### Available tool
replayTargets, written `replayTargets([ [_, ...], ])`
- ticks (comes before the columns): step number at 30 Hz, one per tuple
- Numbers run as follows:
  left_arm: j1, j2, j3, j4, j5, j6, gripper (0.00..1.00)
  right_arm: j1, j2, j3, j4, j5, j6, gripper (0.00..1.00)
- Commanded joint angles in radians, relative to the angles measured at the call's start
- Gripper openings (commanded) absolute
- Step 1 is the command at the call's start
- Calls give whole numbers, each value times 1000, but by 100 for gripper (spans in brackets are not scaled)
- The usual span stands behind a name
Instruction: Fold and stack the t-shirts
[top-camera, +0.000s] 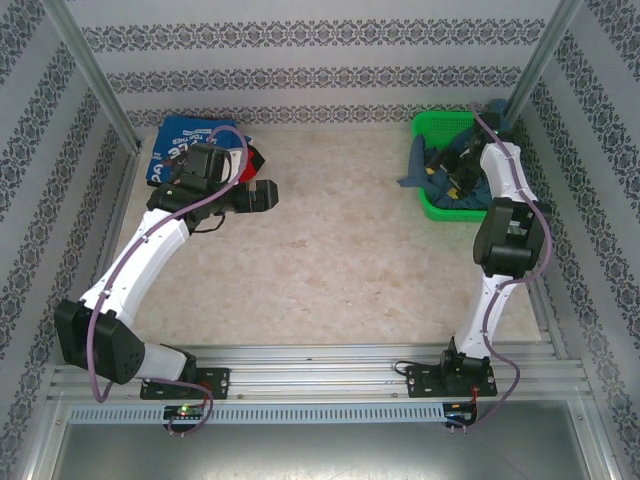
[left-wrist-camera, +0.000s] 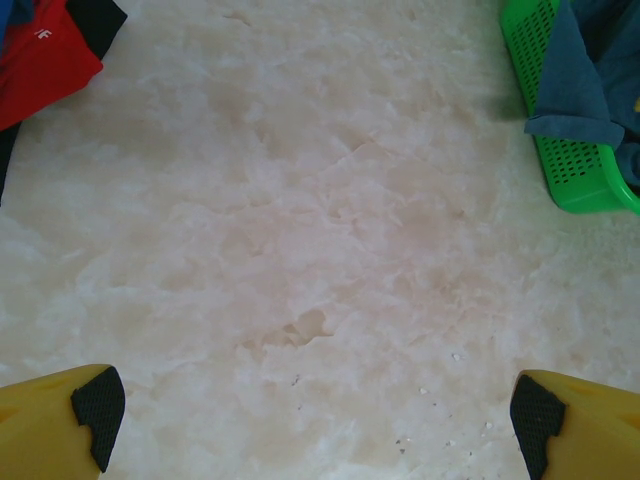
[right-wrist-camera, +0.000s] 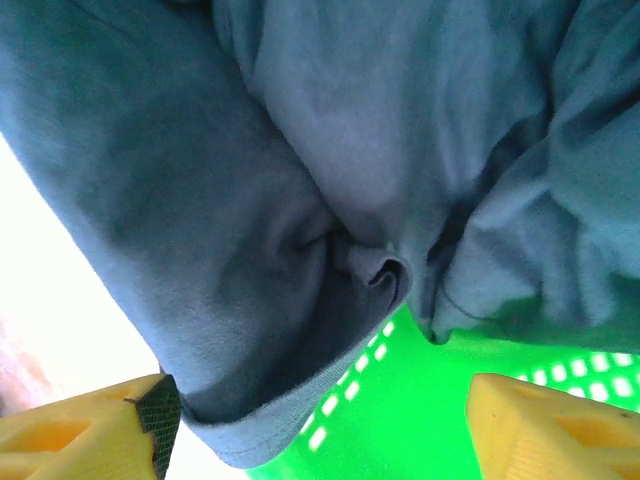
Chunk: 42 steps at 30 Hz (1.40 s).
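Right claw (right-wrist-camera: 320, 425) is hovering spread open just over the slate-blue t-shirt (right-wrist-camera: 300, 150), which is bunching in the green basket (top-camera: 432, 207) at upper right. Left claw (left-wrist-camera: 312, 410), also open, is hovering over bare worktop (left-wrist-camera: 320, 220), well apart; the right arm is nearer.

1. In the top view, even, diffuse light is cast over the table (top-camera: 330, 260). Only a faint, soft shadow is seen beneath the left arm (top-camera: 150, 240).
2. In the left wrist view, the pale table surface is brightly lit and slightly washed out. A soft shadow is thrown beside the green basket (left-wrist-camera: 570, 170). The fingertips (left-wrist-camera: 97, 405) of the left gripper (left-wrist-camera: 315, 415) are rendered soft.
3. In the right wrist view, the slate-blue t-shirt (right-wrist-camera: 300, 150) is seen too close for sharp focus, and its folds are shaded dark.
4. There, the left edge is blown out to white, and the basket is rendered a saturated, glowing green, with light passed through its mesh holes. The yellow fingers (right-wrist-camera: 75, 440) of the right gripper (right-wrist-camera: 320, 420) are blurred.
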Motion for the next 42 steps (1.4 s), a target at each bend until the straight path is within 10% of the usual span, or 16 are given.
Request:
replayTargets([
  [1,-2,-20,-10,-4,-9,-26,100,3,13,-56,74,-98,111,76],
  [11,-3,-24,-20,1,-22,-28,100,-18,23,-204,238,-117,261,64],
  [19,-2,-31,-14,-2,-30,-8,100,-26,-27,-139,260,-81,260,2],
  [34,-1,10,74,103,29,-47,100,98,-164,579,91,-236,77,0],
  [42,35,83,324,171,95,-87,100,265,-126,976,363,-364,378,0],
])
